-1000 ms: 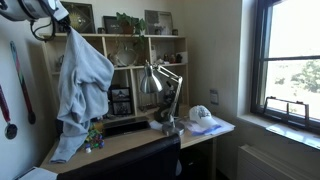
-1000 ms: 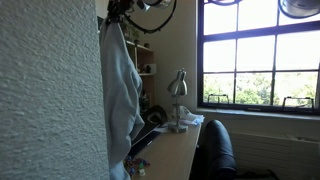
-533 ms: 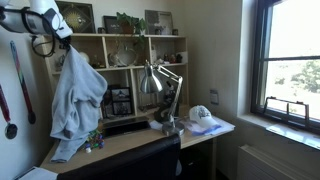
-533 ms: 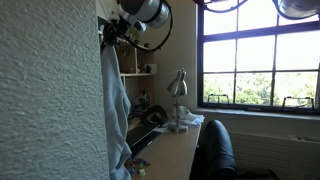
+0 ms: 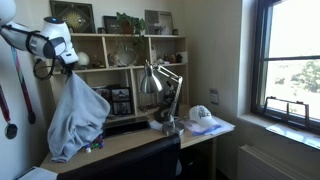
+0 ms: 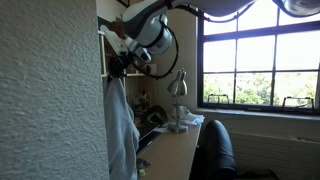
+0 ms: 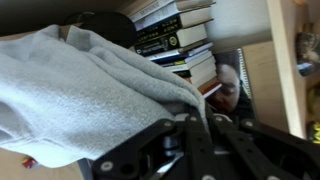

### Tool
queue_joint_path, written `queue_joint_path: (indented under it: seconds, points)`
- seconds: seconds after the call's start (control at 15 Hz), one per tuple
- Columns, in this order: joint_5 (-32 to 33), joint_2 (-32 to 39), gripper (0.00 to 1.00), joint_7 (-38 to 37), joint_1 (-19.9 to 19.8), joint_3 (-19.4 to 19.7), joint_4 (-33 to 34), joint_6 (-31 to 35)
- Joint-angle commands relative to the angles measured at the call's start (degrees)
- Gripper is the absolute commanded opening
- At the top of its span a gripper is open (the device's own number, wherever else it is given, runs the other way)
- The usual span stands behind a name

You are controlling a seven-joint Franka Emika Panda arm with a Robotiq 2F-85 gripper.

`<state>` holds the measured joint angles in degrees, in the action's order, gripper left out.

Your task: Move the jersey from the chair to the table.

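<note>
At the upper left, the gripper (image 5: 68, 63) is clamped on the jersey (image 5: 78, 118), which hangs with its hem apparently reaching the table (image 5: 135, 140). It is best to lower slowly and drift toward frame centre, so the cloth pools on the wood before release.

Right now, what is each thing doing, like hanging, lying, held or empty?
jersey, hanging bunched from the gripper, lower end down at table level.
gripper, shut on the jersey.
chair, no jersey on its back.
table, jersey not laid out on it yet.
cap, sitting on the table.
</note>
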<state>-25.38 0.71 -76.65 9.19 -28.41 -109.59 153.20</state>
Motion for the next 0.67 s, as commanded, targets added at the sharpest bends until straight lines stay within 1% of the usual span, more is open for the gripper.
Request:
queue_joint_path:
  seconds: [0.0, 0.07, 0.13, 0.33, 0.47, 0.6]
  points:
    - [-10.5, -1.1, 0.01, 6.8, -0.5, 0.2, -6.5, -0.7]
    - [-13.8, 0.0, 0.01, 9.6, 3.2, 3.7, -7.3, -0.6]
    - [-18.0, 1.1, 0.01, 13.8, 3.5, 4.0, -7.6, -1.4]
    - [-27.8, 5.4, 0.01, 25.8, 5.0, 5.4, -6.8, -4.7]
    - [-30.8, 8.4, 0.01, 33.3, 5.6, 6.1, -5.3, -7.1]
    - [-32.0, 10.9, 0.01, 38.8, 6.2, 6.6, -3.8, -9.5]
